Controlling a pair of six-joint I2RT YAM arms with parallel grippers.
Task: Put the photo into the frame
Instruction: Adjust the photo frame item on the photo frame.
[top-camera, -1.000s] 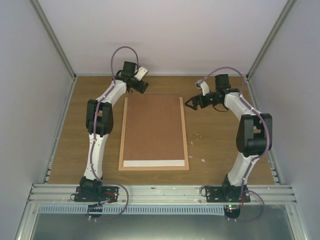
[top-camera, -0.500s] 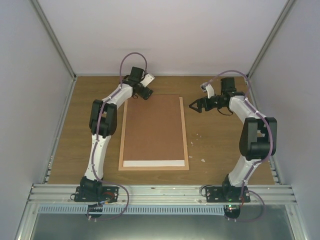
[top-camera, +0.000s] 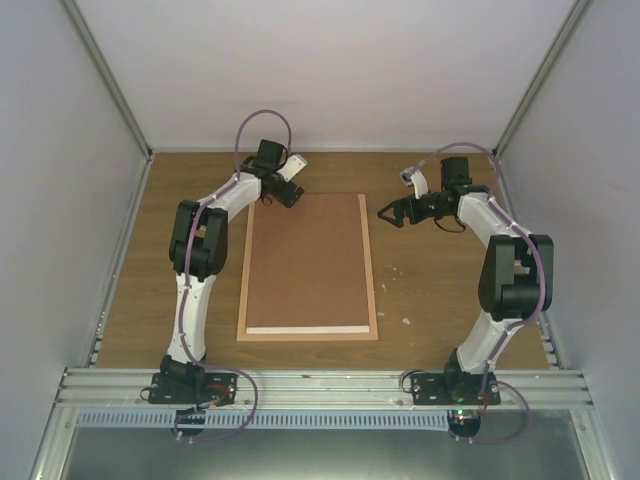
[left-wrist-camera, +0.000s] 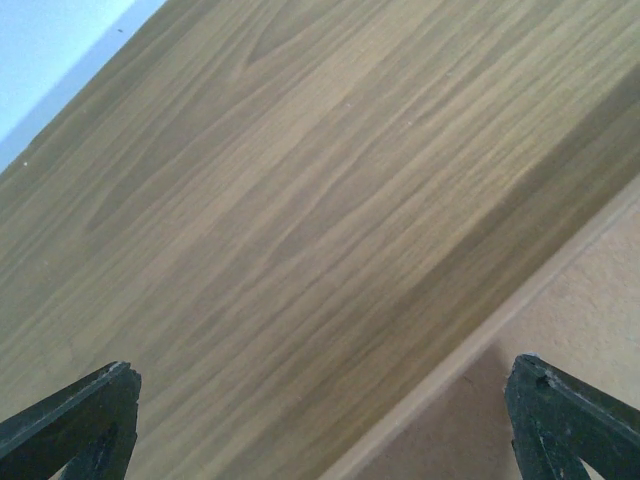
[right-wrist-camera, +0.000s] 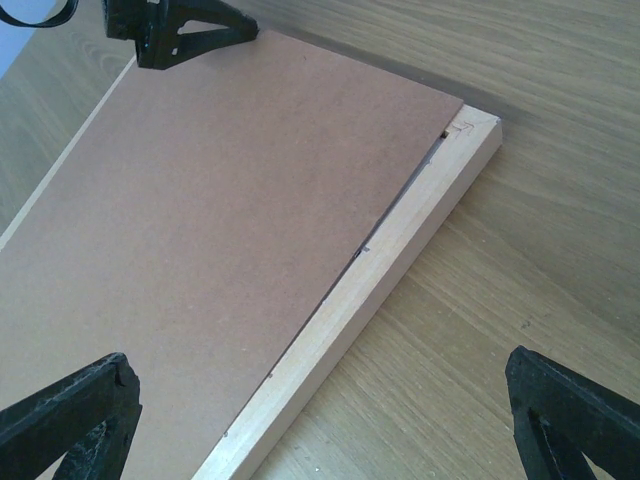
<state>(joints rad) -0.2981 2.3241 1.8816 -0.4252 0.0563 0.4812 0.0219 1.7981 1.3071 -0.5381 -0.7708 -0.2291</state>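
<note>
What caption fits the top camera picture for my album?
The left hand and right hand hover open by the far corners of the frame, brown backing board inside.

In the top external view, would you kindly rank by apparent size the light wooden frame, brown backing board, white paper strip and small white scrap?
1. Light wooden rectangular frame, by outline
2. Brown rectangular backing board, slightly smaller
3. Narrow white paper strip, near end
4. Small white scrap beside the near right corner
</note>
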